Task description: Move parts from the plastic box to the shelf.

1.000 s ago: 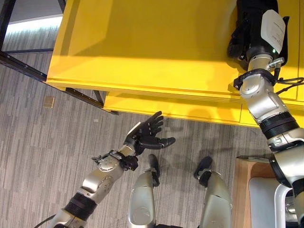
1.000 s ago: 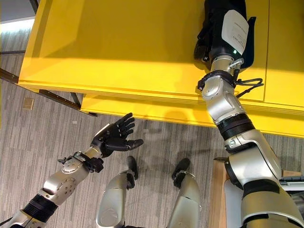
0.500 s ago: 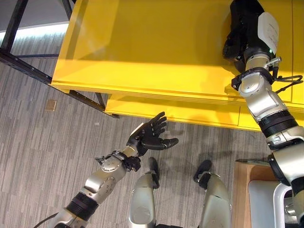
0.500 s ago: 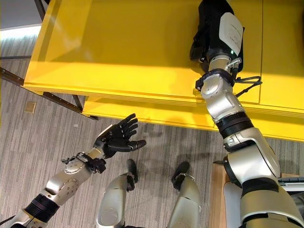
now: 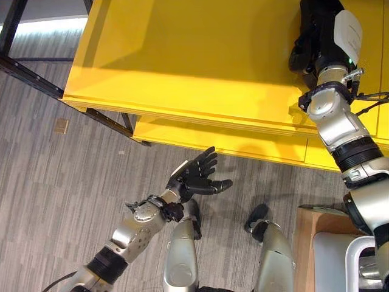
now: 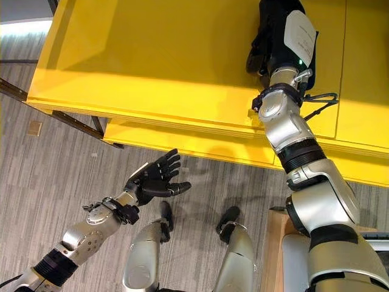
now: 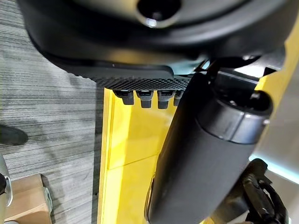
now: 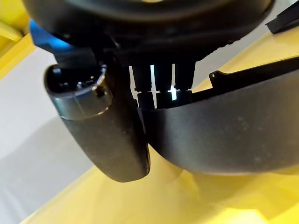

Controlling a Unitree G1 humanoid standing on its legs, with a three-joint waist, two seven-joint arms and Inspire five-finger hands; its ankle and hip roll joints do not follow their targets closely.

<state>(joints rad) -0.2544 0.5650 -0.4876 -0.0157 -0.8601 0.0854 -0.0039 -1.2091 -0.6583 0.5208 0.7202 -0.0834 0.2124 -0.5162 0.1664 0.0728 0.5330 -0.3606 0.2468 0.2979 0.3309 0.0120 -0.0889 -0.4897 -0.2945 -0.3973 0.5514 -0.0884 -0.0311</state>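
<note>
Right robot hand (image 5: 316, 36) over the yellow shelf (image 5: 182, 61), clamped on a dark part (image 8: 224, 135).

In its wrist view, thumb and fingers pinch a long, curved black piece, probably the task's part. Its long axis seems to run across the palm, just above the shelf surface. The left robot hand (image 5: 196, 176) hangs spread and empty over the floor (image 5: 48, 182), well apart.

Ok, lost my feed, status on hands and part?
Right hand shut on dark curved plastic part over yellow shelf. Left hand open, holding nothing, above the grey floor.
</note>
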